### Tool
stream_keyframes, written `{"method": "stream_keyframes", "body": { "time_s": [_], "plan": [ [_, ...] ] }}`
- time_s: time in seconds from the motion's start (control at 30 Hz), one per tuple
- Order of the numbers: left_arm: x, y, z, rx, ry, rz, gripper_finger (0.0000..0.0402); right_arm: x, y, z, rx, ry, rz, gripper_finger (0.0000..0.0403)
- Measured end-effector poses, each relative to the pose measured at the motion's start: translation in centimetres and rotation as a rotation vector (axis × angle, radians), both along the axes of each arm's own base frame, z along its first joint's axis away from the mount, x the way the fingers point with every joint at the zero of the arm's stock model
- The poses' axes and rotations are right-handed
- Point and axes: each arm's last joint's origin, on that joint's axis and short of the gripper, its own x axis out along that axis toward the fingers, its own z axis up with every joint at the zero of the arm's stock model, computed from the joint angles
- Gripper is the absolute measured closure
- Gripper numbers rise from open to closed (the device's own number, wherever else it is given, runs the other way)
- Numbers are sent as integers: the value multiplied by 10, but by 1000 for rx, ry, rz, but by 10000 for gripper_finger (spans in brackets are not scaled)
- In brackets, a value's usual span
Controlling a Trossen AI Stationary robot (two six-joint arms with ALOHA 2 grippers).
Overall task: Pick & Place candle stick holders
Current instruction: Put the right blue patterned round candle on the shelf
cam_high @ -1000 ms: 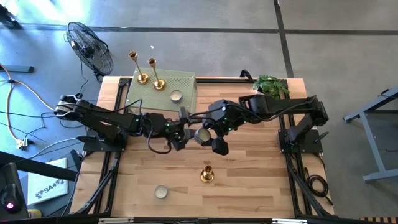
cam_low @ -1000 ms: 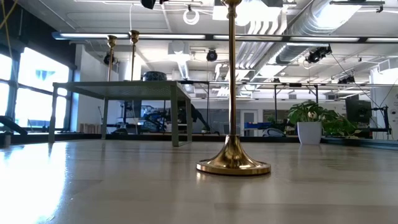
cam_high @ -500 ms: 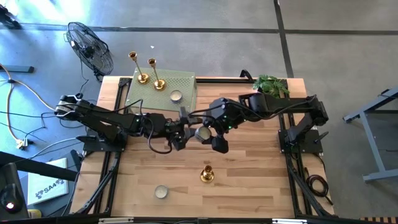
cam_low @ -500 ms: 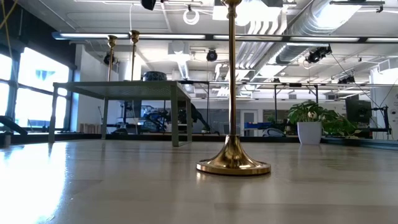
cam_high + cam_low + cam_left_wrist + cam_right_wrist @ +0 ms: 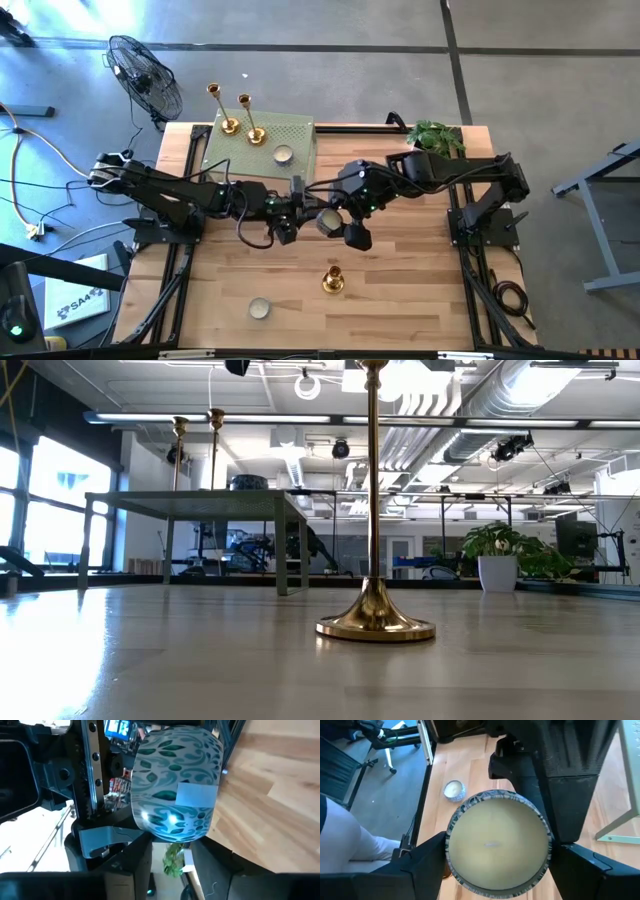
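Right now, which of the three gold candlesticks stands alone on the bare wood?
The candlestick in the table's front half, below the two grippers. The other two stand together on the green platform at the back.

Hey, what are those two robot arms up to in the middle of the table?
The two arms meet over the table's middle around a patterned candle jar. The right gripper holds it on both sides, and the left gripper is up against the jar. One gold candlestick stands alone on the wooden table. Two more candlesticks stand on a green raised stand, beside a small tea light.
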Motion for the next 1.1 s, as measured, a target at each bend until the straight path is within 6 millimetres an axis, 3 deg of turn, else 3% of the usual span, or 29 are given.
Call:
{"method": "stream_keyframes", "body": {
  "time_s": [1.1],
  "plan": [
    [0,0,1,18,-2,-8,273,1,-1,-1,-14,1,-3,111]
  ]
}}
